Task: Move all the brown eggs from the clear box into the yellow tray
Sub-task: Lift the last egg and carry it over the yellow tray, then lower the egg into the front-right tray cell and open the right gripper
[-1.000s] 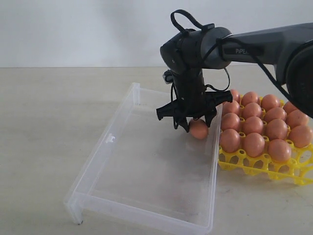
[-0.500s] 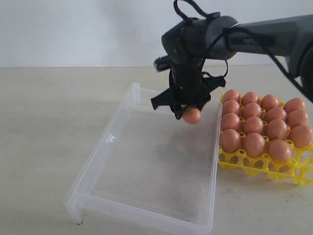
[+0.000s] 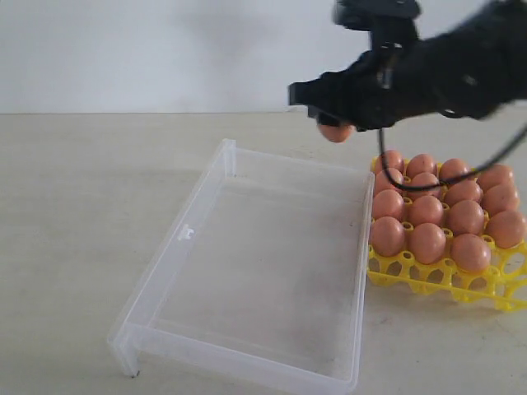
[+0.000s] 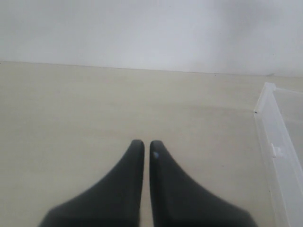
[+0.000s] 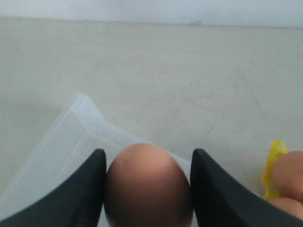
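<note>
My right gripper [image 3: 333, 123] [image 5: 147, 158] is shut on one brown egg [image 3: 335, 132] [image 5: 148, 187] and holds it in the air above the far edge of the clear box [image 3: 189, 271], near the yellow tray [image 3: 416, 276]. No egg lies in the box. Several brown eggs [image 3: 428, 210] fill the tray's cells at the right. In the right wrist view the box's corner [image 5: 80, 106] shows up and left of the held egg and a bit of the tray [image 5: 274, 161] to its right. My left gripper [image 4: 143, 143] is shut with nothing in it, over bare table left of the box [image 4: 279, 156].
The beige table [image 3: 82, 206] runs left of the box and behind it to a white wall [image 3: 165, 49]. The right arm's dark body [image 3: 445, 74] hangs over the tray's far side.
The right gripper has lifted the egg out of the box, rising and moving toward the tray. The box now holds no egg. The left gripper has not moved and is still shut.
</note>
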